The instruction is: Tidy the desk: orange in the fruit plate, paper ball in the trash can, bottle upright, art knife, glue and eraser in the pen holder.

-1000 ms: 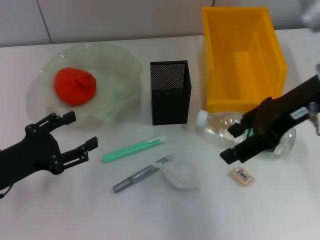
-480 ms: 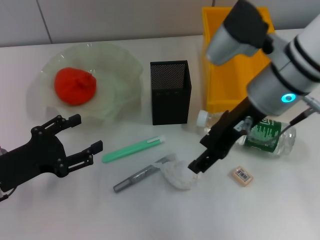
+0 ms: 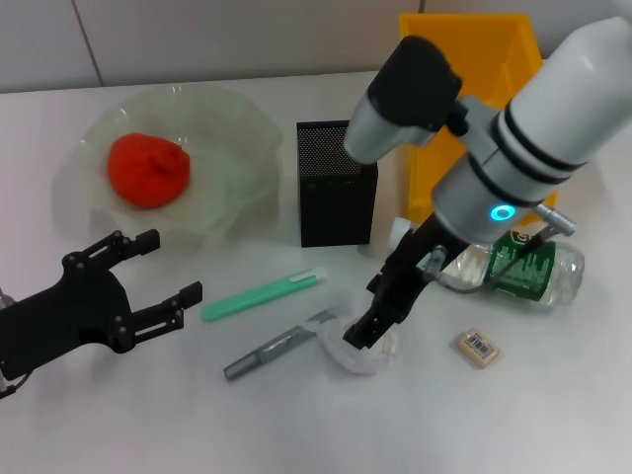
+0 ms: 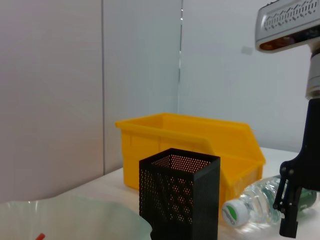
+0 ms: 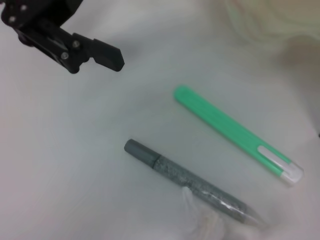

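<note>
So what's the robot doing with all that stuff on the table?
It's tidying a desk. The right hand is down over the paper ball, about to pick it up for the yellow trash can. The left hand hovers open near the green fruit plate, where the orange already sits. The bottle lies on its side, and the eraser, the green stick and the grey stick lie outside the black pen holder.

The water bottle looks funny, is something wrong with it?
Yes. The small clear plastic water bottle with the green label lies on its side on the white desk, beside the yellow plastic bin, white cap toward the black mesh pen holder. It should stand upright.
</note>
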